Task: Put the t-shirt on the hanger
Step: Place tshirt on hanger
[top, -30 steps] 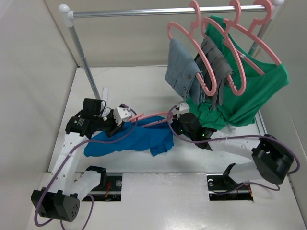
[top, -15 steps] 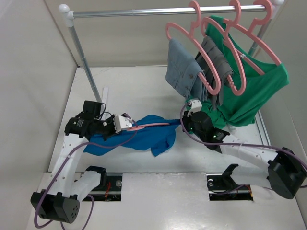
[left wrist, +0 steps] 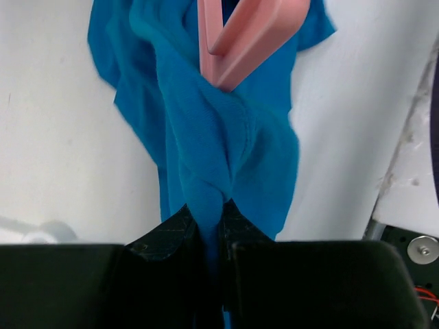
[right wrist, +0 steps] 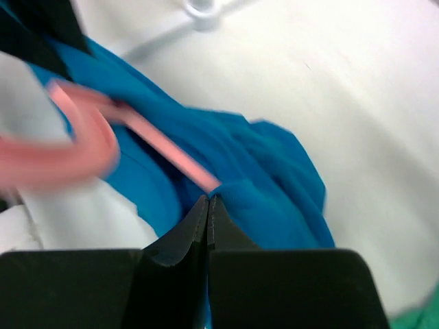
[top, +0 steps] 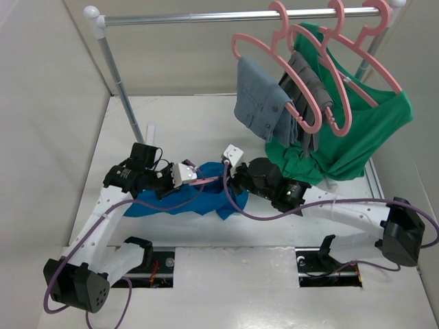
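Observation:
The royal-blue t-shirt [top: 171, 203] lies bunched on the white table between my two grippers. The pink hanger [top: 210, 179] lies over it, only a short stretch showing. My left gripper [top: 192, 181] is shut on a fold of the t-shirt [left wrist: 206, 137]; in the left wrist view [left wrist: 209, 205] the hanger [left wrist: 250, 34] pokes into the cloth just beyond the fold. My right gripper [top: 226, 179] is shut. In the right wrist view [right wrist: 208, 199] the hanger's thin arm [right wrist: 171, 154] runs straight into the shut tips, with t-shirt cloth [right wrist: 274, 192] beside them.
A metal clothes rail [top: 226, 15] spans the back, its post [top: 123, 96] at back left. On it hang pink hangers with grey-blue folded garments [top: 257, 103] and a large green shirt [top: 363, 130], which drapes down just behind my right arm.
My right gripper has moved left and up toward my left gripper. Less of the hanger shows between them. The t-shirt is more bunched up.

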Motion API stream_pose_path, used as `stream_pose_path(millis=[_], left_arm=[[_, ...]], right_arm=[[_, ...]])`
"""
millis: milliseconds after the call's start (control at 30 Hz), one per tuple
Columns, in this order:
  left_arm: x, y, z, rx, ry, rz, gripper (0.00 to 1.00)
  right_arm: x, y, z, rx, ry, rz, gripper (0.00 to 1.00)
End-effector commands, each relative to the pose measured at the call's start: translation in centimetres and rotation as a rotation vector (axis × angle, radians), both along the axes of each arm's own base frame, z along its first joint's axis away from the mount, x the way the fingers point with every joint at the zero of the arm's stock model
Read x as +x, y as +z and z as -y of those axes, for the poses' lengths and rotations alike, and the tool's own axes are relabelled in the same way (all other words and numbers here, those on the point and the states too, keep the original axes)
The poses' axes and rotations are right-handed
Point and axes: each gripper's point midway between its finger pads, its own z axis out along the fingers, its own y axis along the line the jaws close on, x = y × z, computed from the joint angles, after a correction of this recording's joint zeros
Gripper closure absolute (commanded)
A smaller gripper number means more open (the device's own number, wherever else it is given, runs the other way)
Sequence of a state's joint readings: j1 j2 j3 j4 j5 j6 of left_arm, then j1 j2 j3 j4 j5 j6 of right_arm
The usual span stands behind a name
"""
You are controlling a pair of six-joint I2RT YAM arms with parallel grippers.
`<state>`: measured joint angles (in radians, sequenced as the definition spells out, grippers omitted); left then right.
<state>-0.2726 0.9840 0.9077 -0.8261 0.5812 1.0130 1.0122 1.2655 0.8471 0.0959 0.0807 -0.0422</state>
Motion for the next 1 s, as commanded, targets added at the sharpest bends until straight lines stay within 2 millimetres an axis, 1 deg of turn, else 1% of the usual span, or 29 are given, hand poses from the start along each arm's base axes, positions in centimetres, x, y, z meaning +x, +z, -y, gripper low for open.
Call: stream_pose_path(millis=[0,33,100,133,167,200,233,267,300,333,367,400,433,500,533,600,667,700,733,800,833,867,900,967], left_arm=[[-1.1,2.2,3.0,-0.135,-0.137,0.024,1.0],[-1.4,2.1,3.0,-0.129,-0.168,0.029,1.0],[-2.0,2.0,3.1,-0.131,-0.2,0.024,1.0],[-2.3,2.0,3.3,-0.141,-0.218,0.019,1.0],[-2.6,2.0,3.4,-0.15,-0.223,0.008,1.0],[-2.8,2.4,3.5,-0.156,-0.239,0.011,1.0],[-3.0,2.6,3.8,-0.176,-0.259,0.015,1.0],[-3.3,2.6,3.9,-0.184,-0.271,0.004,1.0],[-3.7,2.6,4.0,-0.194,-0.276,-0.012,1.0],[-3.9,2.6,4.1,-0.195,-0.298,-0.002,1.0],[-4.0,2.4,4.1,-0.198,-0.309,-0.015,1.0],[-4.3,2.7,4.2,-0.207,-0.321,-0.019,1.0],[-4.4,2.5,4.2,-0.203,-0.327,-0.029,1.0],[-4.6,2.4,4.3,-0.205,-0.342,-0.038,1.0],[-4.5,2.4,4.3,-0.203,-0.351,-0.028,1.0],[-4.4,2.7,4.3,-0.202,-0.359,-0.011,1.0],[-4.4,2.6,4.4,-0.209,-0.362,-0.023,1.0],[-4.2,2.8,4.6,-0.218,-0.365,-0.026,1.0],[-4.3,2.9,4.7,-0.226,-0.368,-0.027,1.0],[-4.3,2.9,4.7,-0.225,-0.367,-0.036,1.0],[-3.9,3.3,4.6,-0.226,-0.359,-0.025,1.0],[-3.9,3.1,4.7,-0.225,-0.358,-0.034,1.0],[-3.7,3.1,4.5,-0.225,-0.346,-0.033,1.0],[-3.8,3.0,4.4,-0.223,-0.351,-0.035,1.0]], right_arm=[[-1.2,5.7,-3.3,0.089,0.156,0.122,1.0],[-1.2,6.2,-3.4,0.096,0.156,0.127,1.0],[-1.0,7.2,-2.8,0.114,0.134,0.146,1.0],[-0.8,6.6,-2.2,0.097,0.105,0.143,1.0],[-0.7,5.4,-1.8,0.071,0.094,0.129,1.0],[-1.0,4.9,-1.3,0.041,0.099,0.129,1.0],[-1.5,4.3,-1.4,0.021,0.136,0.12,0.98],[-1.9,3.7,-1.4,-0.003,0.162,0.111,0.76],[-2.5,2.4,-1.0,-0.062,0.201,0.098,0.65],[-3.1,1.8,-0.9,-0.089,0.236,0.088,0.56],[-3.8,1.6,-1.1,-0.098,0.282,0.077,0.49],[-4.2,2.0,-0.8,-0.104,0.297,0.077,0.4],[-4.6,1.7,0.0,-0.136,0.305,0.073,0.37],[-5.0,2.5,0.6,-0.149,0.323,0.088,0.34],[-5.1,3.3,1.3,-0.164,0.319,0.099,0.33],[-5.0,3.9,1.7,-0.188,0.322,0.129,0.33],[-5.3,4.9,1.4,-0.182,0.364,0.161,0.33],[-6.2,4.6,0.8,-0.176,0.427,0.153,0.33],[-6.5,5.1,0.5,-0.163,0.459,0.165,0.33],[-7.5,4.5,-0.2,-0.167,0.535,0.148,0.34],[-7.7,4.3,-0.1,-0.175,0.552,0.15,0.34],[-7.9,4.4,-0.5,-0.175,0.561,0.15,0.34],[-7.8,3.9,-0.6,-0.184,0.562,0.141,0.34],[-8.3,3.3,-1.0,-0.192,0.586,0.125,0.35]])
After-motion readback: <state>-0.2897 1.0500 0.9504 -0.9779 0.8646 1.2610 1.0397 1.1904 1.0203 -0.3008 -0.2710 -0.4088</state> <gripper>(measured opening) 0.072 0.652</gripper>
